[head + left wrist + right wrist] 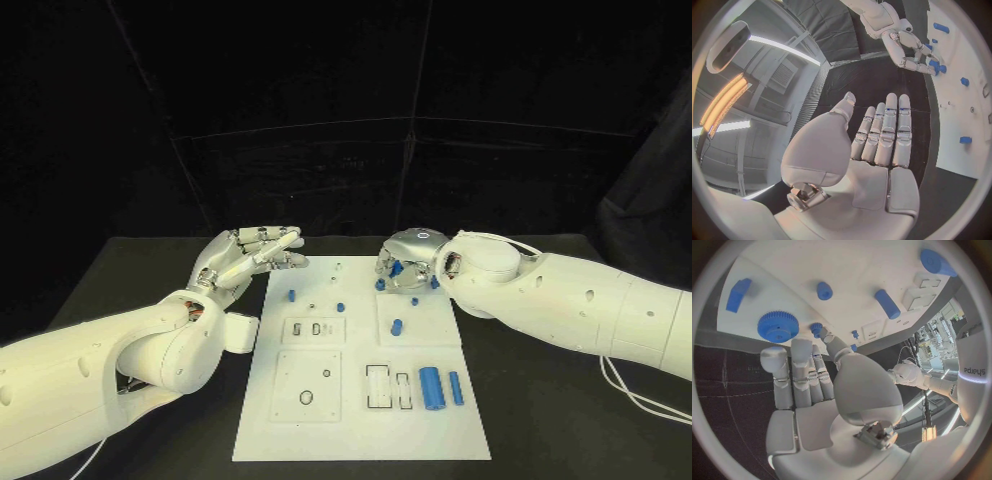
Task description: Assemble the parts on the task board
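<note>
The white task board (364,440) lies in the middle of the black table. My left hand (253,255) hovers by its far left corner, palm flat and fingers (889,130) stretched out, holding nothing. My right hand (411,262) hangs over the board's far right part, fingers pointing down and apart. Just past its fingertips (801,347) a blue gear (777,326) sits on the board; whether they touch it I cannot tell. Small blue pegs (290,295) (395,325) stand further in. Two blue cylinders (428,385) (456,388) lie near the front right.
The board carries clear plates with cut-out slots (310,328) (387,386). Black table surface (548,400) runs on both sides of the board. A thin white cable (635,395) trails along the table at the right, under my right arm.
</note>
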Robot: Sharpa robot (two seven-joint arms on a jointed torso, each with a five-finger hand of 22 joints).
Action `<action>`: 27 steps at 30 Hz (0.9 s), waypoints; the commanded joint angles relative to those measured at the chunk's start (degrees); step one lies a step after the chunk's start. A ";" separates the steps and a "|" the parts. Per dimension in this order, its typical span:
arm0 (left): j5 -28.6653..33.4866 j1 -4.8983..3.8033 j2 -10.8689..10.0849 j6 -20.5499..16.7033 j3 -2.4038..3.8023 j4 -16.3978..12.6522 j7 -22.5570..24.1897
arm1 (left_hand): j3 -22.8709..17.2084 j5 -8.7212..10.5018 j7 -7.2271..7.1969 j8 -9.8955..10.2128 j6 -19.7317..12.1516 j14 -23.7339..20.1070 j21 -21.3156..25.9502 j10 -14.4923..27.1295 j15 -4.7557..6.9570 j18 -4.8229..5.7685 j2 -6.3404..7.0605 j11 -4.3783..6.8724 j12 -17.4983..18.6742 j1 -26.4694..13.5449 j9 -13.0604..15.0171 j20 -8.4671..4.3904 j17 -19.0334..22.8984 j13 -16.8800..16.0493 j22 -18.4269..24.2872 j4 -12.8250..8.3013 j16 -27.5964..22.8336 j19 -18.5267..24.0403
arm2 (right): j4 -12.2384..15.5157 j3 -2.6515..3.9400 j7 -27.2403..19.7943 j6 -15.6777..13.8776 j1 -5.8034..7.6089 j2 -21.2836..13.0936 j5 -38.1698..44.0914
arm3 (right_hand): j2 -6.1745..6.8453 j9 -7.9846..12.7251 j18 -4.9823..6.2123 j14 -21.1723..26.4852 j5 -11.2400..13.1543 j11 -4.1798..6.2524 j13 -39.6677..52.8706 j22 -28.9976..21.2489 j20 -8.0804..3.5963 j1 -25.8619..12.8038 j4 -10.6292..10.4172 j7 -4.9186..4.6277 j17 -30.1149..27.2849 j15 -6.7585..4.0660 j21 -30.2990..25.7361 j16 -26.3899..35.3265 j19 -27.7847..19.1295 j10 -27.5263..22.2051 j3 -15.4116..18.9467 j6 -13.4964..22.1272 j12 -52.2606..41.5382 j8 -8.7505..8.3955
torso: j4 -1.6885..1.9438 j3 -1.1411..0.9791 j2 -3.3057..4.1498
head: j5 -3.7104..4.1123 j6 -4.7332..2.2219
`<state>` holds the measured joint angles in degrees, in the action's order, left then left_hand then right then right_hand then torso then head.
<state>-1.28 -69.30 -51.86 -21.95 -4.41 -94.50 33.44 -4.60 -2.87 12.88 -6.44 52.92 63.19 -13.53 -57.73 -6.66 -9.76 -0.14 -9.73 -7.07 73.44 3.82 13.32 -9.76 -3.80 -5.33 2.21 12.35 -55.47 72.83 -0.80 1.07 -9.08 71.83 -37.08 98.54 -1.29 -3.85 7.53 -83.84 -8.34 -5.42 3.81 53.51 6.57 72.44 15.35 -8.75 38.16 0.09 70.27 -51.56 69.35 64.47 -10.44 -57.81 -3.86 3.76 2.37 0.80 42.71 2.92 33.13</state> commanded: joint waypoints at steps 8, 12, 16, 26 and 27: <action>-0.38 -0.12 -0.20 0.95 0.05 -0.53 -0.30 | 0.38 0.12 0.34 0.68 -0.27 0.36 0.40 0.43 -0.32 -0.75 -0.56 -0.37 0.86 -0.13 -0.12 -0.08 -0.29 0.12 0.23 -0.17 -0.57 -0.77 | -1.51 0.04 0.75 3.40 0.14 1.43 1.41 | -0.94 0.03 -1.64 -1.06 1.70 -0.21 0.02 6.25 0.13 -0.59 -0.57 -0.41 6.87 0.43 4.36 -7.27 2.70 -0.02 -2.52 0.65 0.02 -0.02 | -0.01 -0.01 0.29 | -0.01 0.35; -0.38 -0.12 -0.25 0.98 0.05 -0.52 -0.37 | 0.40 0.12 0.37 0.76 -0.33 0.36 0.44 0.51 -0.33 -0.75 -0.60 -0.40 0.94 -0.13 -0.12 -0.07 -0.32 0.13 0.26 -0.21 -0.62 -0.79 | -1.97 0.04 0.68 3.86 0.14 1.78 1.22 | -1.31 0.02 -1.68 -0.89 2.10 -0.22 -0.01 6.73 0.19 -0.62 -0.79 -0.43 7.38 0.47 4.78 -8.05 2.73 0.05 -3.37 0.51 0.05 0.00 | -0.01 -0.01 0.26 | 0.10 0.56; -0.38 -0.13 -0.26 0.99 0.05 -0.46 -0.46 | 0.40 0.12 0.40 0.84 -0.39 0.35 0.47 0.60 -0.35 -0.74 -0.64 -0.42 1.01 -0.11 -0.13 -0.06 -0.35 0.14 0.29 -0.25 -0.68 -0.82 | -2.34 0.04 0.51 4.28 0.14 2.07 1.01 | -1.71 0.02 -1.72 -0.72 2.49 -0.22 -0.03 7.13 0.22 -0.56 -0.95 -0.44 7.70 0.49 5.12 -8.61 2.73 0.13 -4.31 0.42 0.07 0.00 | 0.03 0.03 0.28 | 0.14 0.63; -0.38 -0.13 -0.22 1.09 0.05 -0.17 -0.74 | 0.29 0.11 0.48 1.03 -0.48 0.39 0.59 0.75 -0.38 -0.73 -0.93 -0.49 1.17 0.11 -0.11 -0.05 -0.47 0.14 0.39 -0.46 -0.82 -0.92 | -2.52 0.03 -0.09 3.98 0.14 2.51 0.68 | -1.58 0.03 -1.81 -0.58 2.99 -0.22 -0.02 7.86 0.27 -0.75 -1.13 -0.50 8.61 0.53 5.67 -9.70 2.85 0.40 -5.48 0.40 0.02 -0.02 | 0.02 0.01 0.37 | -0.21 0.77; -0.38 -0.14 -0.22 1.08 0.05 -0.11 -0.77 | 0.29 0.11 0.48 1.03 -0.48 0.39 0.59 0.75 -0.38 -0.73 -0.93 -0.49 1.17 0.11 -0.11 -0.05 -0.47 0.14 0.39 -0.46 -0.82 -0.92 | -2.54 0.03 -0.11 3.99 0.14 2.54 0.66 | -1.57 0.03 -1.82 -0.59 3.00 -0.22 -0.02 7.93 0.28 -0.76 -1.15 -0.50 8.74 0.53 5.71 -9.82 2.87 0.43 -5.56 0.37 0.02 -0.01 | 0.02 0.03 0.37 | -0.26 0.75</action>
<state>-1.33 -69.34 -52.10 -21.63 -4.41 -94.62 32.73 -4.44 -2.87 13.09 -5.78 52.71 63.40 -13.31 -57.33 -6.87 -9.75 -0.60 -10.14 -6.16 73.46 3.77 13.23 -10.16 -3.75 -4.98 2.05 11.75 -55.96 70.27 -0.81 1.42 -5.48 71.84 -34.59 99.25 -2.51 -3.86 6.65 -84.05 -5.62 -5.64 3.80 61.42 6.96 71.99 14.23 -9.07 46.86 0.30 75.74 -61.10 71.79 64.70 -15.67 -57.49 -3.87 3.77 2.40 0.80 43.04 2.77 33.94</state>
